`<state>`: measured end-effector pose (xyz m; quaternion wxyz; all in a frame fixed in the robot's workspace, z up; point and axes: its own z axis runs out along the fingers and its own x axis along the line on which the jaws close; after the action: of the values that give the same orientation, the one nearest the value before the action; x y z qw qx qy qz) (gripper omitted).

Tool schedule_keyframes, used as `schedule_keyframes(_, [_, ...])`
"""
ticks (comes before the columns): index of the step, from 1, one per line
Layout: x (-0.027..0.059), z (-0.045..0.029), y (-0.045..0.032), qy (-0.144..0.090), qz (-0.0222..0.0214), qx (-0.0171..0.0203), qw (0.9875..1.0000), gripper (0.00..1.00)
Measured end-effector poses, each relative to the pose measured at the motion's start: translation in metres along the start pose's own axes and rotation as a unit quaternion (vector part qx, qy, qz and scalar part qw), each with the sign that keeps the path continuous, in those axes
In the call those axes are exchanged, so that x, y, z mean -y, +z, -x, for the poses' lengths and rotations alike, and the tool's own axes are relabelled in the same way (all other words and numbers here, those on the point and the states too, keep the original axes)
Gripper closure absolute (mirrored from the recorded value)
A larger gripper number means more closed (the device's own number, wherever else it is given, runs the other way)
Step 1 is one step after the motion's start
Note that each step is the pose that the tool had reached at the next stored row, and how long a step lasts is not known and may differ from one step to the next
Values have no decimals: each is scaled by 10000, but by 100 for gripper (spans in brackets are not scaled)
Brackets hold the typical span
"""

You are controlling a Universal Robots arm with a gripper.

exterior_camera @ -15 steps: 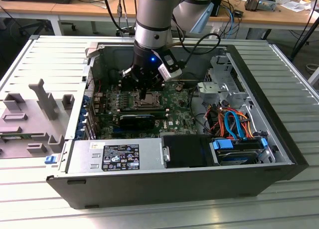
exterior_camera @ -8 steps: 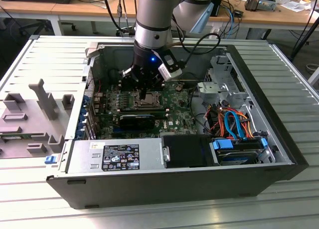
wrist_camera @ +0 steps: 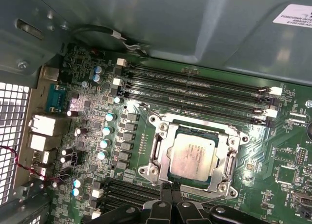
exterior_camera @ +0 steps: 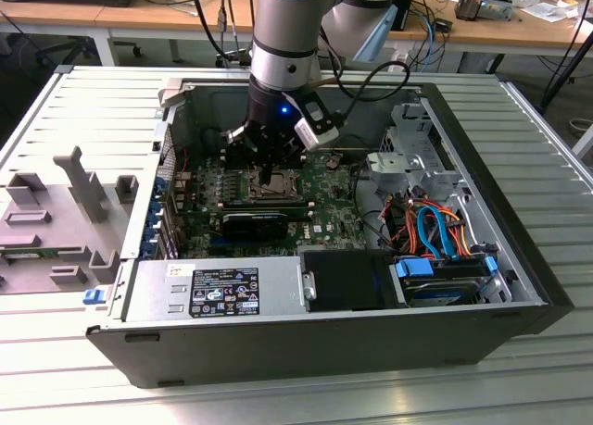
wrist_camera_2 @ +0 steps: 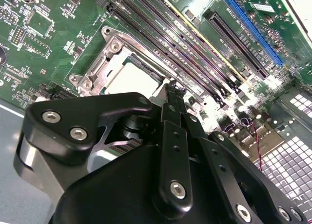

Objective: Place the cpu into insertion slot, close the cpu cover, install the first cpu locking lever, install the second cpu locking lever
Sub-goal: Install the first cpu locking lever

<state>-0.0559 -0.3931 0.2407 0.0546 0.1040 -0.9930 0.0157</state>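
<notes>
Cpu (wrist_camera: 192,155) looks seated in the insertion slot (wrist_camera: 195,129) with the cpu cover (wrist_camera: 159,151) down over it, so I'd say you're on the latching step, which calls for a careful thin-tipped push. Your claw (wrist_camera: 171,192) is pinched narrow, holding nothing, hovering just beside the cover's edge.

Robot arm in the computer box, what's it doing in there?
A robot arm reaches into an open computer case. Its pincer, closed, hovers right at the edge of the insertion slot on the green board. The cpu already lies in that slot, and the silver cpu cover looks folded down around it.
</notes>
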Motion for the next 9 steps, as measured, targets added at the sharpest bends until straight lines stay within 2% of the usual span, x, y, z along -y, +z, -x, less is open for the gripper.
schedule_keyframes(9, [0, 0, 0, -36, -4, 0, 10000, 89])
